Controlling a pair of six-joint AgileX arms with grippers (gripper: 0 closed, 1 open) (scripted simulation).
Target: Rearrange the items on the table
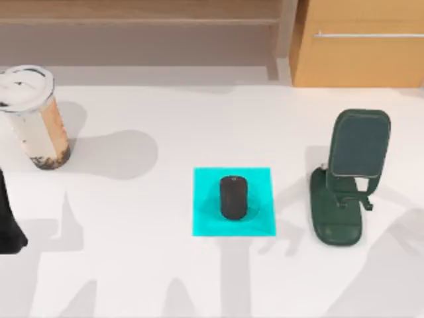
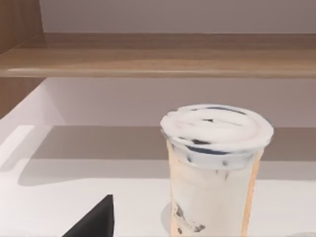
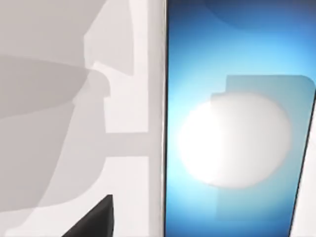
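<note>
A clear white-lidded cup (image 1: 34, 119) of milky brown drink stands upright at the table's far left. It rises close ahead in the left wrist view as the cup (image 2: 215, 168), beside my left gripper's dark fingertip (image 2: 96, 223). The small dark rounded cylinder (image 1: 232, 197) stands on a cyan square mat (image 1: 205, 222) near the table's middle. The smartphone (image 3: 237, 123) with its pale blue-white screen lies close under the right wrist camera, next to my right gripper's dark fingertip (image 3: 96, 219). The white table (image 1: 132, 265) spreads under everything.
A dark green phone stand (image 1: 344, 192) sits right of the mat. My left arm (image 1: 10, 225) shows as a dark shape at the left edge. A wooden shelf (image 1: 139, 13) and cabinet (image 1: 358, 46) line the far side.
</note>
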